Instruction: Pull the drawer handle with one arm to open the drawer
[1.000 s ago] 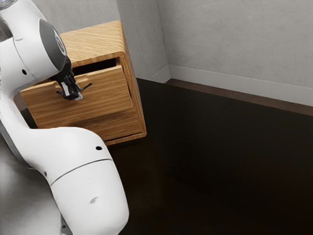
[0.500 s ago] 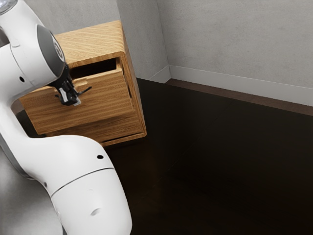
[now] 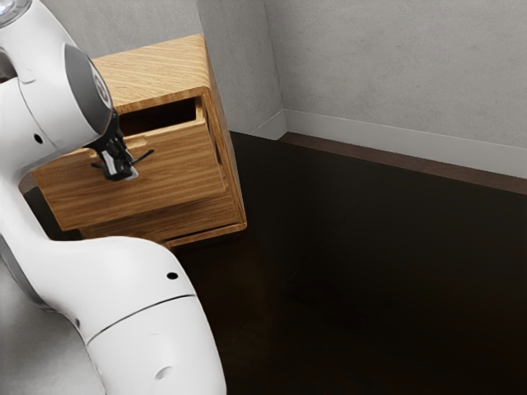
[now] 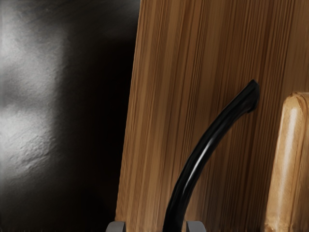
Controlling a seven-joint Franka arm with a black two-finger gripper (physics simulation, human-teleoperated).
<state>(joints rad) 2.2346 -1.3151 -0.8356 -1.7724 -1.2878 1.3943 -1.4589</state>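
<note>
A wooden cabinet (image 3: 165,70) stands at the exterior view's left against the wall. Its top drawer (image 3: 169,173) is pulled partway out, leaving a dark gap behind its front panel. A black curved drawer handle (image 3: 142,153) sits on that panel. My black gripper (image 3: 123,167) is shut on the handle from the front. In the wrist view the handle (image 4: 207,150) arcs over the drawer's wood front (image 4: 159,96) and runs down between my two grey fingertips (image 4: 116,226).
Dark glossy floor (image 3: 370,263) spreads across the exterior view's right, bounded by grey walls (image 3: 395,66) with a pale baseboard. My own white arm (image 3: 123,313) fills the lower left. A lighter wooden edge (image 4: 289,164) stands beside the handle.
The drawer has slid a little farther out of the cabinet, and my gripper has moved with it on the handle, down and slightly toward the exterior view's left.
</note>
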